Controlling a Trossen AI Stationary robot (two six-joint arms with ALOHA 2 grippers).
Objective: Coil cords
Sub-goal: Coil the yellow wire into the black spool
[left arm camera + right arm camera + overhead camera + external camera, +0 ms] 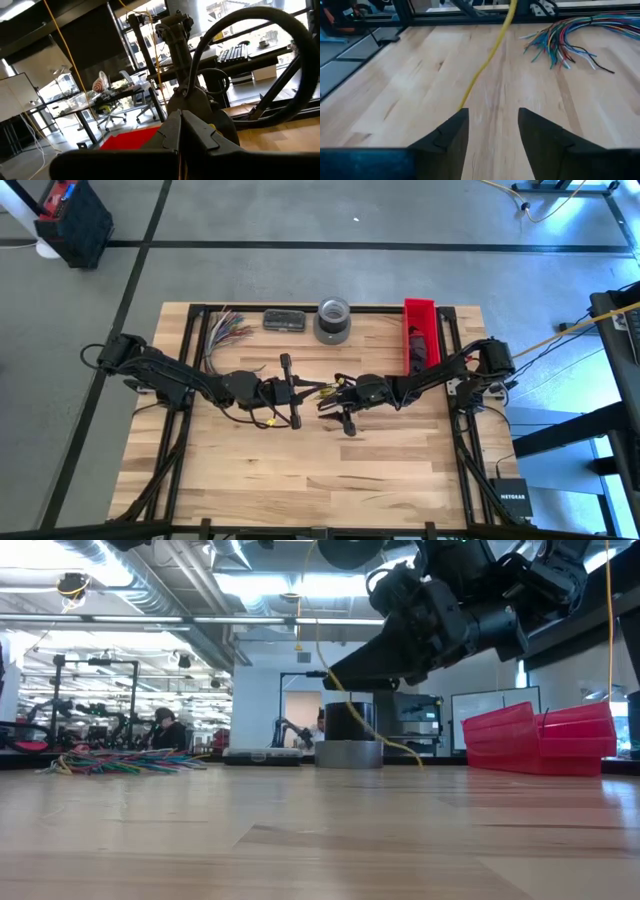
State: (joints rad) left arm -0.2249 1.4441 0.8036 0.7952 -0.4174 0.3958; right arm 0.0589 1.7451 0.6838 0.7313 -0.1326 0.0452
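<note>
My left gripper [296, 392] is clenched, fingers pressed together, facing my right gripper [333, 393] over the middle of the pale wooden table [400, 470]. My right fingers [447, 132] stand apart, holding nothing. The thin black cord with yellow bits [262, 416] trails just beneath my left gripper.

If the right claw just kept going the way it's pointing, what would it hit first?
Probably the left gripper, which faces the right gripper closely over mid-table. The right wrist view shows bare table ahead and the fan of coloured wires off to one side, so depth is uncertain.
</note>
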